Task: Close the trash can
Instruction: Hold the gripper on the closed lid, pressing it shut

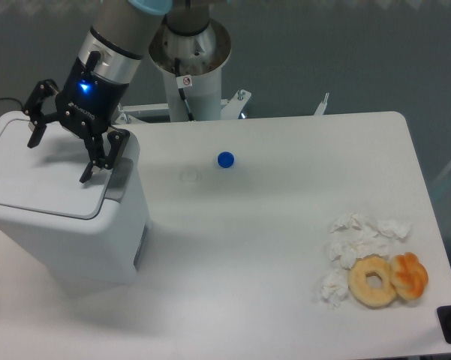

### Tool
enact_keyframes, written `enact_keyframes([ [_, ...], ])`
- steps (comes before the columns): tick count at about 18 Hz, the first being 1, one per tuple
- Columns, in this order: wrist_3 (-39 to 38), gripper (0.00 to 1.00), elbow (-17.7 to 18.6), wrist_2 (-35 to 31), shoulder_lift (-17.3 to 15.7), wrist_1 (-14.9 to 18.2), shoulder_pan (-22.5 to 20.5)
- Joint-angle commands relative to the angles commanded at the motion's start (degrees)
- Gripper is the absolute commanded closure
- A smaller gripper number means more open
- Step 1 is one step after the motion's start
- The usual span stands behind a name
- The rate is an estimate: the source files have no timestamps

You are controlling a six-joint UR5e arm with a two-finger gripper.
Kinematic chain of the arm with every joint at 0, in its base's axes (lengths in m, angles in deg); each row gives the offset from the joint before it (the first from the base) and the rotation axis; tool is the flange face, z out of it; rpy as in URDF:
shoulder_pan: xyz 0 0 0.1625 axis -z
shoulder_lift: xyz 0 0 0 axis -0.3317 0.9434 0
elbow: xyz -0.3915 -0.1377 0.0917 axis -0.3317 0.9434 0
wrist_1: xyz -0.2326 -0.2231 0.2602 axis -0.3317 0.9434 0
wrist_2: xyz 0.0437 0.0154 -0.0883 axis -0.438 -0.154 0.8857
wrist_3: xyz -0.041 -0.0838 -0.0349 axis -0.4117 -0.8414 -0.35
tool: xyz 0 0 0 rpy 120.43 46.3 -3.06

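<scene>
The white trash can (82, 240) stands at the table's left edge, its flat lid (37, 176) lying down on the bin. A grey latch tab (120, 176) sits at the lid's right end. My gripper (58, 159) hangs just above the lid, open, with nothing between its black fingers. One finger (34, 133) is over the lid's far left part, the other (90, 169) near the latch.
A blue bottle cap (225, 159) and a small clear cap (188, 175) lie mid-table. Crumpled white tissues (356, 240), a bagel (373, 280) and a pastry (410, 276) lie at the front right. The arm's white base (189, 67) stands behind the table.
</scene>
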Motion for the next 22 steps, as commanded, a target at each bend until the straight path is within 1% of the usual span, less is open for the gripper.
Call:
enact_keyframes([
  [12,0.1,0.00,0.0,-0.1,0.0,-0.1,0.1],
  [16,0.2,0.00,0.0,-1.5,0.2,-0.1,0.1],
  [22,0.1,0.00,0.0,-1.5,0.3,-0.1,0.1],
])
